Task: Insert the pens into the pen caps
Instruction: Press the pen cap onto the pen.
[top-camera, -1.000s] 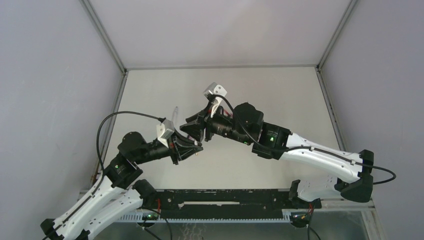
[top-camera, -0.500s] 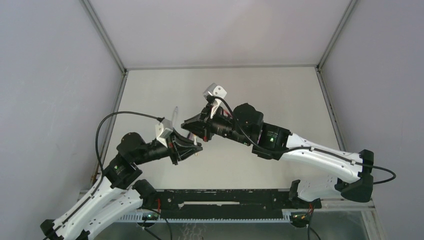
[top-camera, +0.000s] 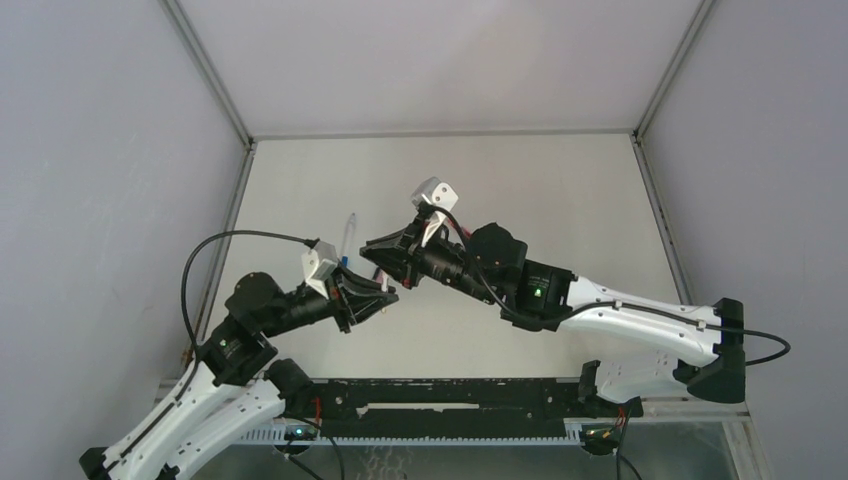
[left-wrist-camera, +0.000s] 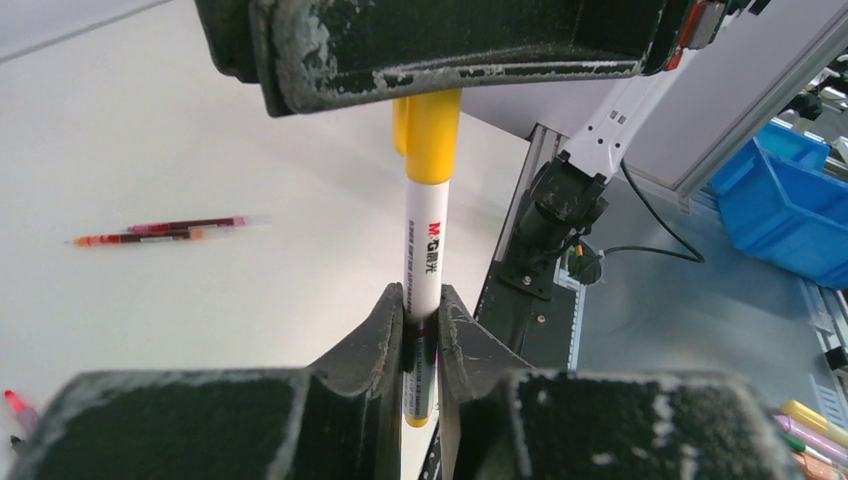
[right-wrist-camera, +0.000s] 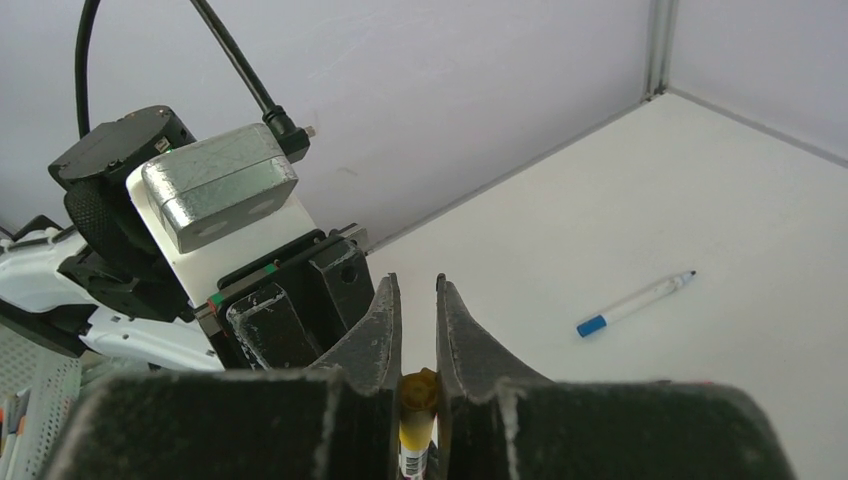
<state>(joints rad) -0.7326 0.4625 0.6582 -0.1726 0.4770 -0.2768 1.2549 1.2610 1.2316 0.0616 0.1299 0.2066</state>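
Note:
In the left wrist view my left gripper (left-wrist-camera: 420, 296) is shut on the white barrel of a yellow-ended pen (left-wrist-camera: 426, 240), which stands upright above the table. A yellow pen cap (left-wrist-camera: 432, 135) sits over the pen's top end. My right gripper (right-wrist-camera: 418, 286) is shut on that cap (right-wrist-camera: 417, 392) from the side. In the top view the two grippers (top-camera: 384, 294) (top-camera: 379, 256) meet tip to tip left of the table's centre. A blue-ended pen (right-wrist-camera: 634, 303) lies loose on the table, and it shows as a pale stick (top-camera: 347, 236) beside the left wrist.
Two reddish pens (left-wrist-camera: 160, 232) lie side by side on the white table (top-camera: 520, 190). A red pen tip (left-wrist-camera: 16, 405) shows at the left edge. Grey walls (top-camera: 110, 160) enclose the table. Beyond its near edge stand a blue bin (left-wrist-camera: 790, 200) and several spare pens (left-wrist-camera: 815, 428).
My right gripper has closed onto the yellow cap on the pen. Both arms have shifted slightly left and toward the near edge, still joined at the pen.

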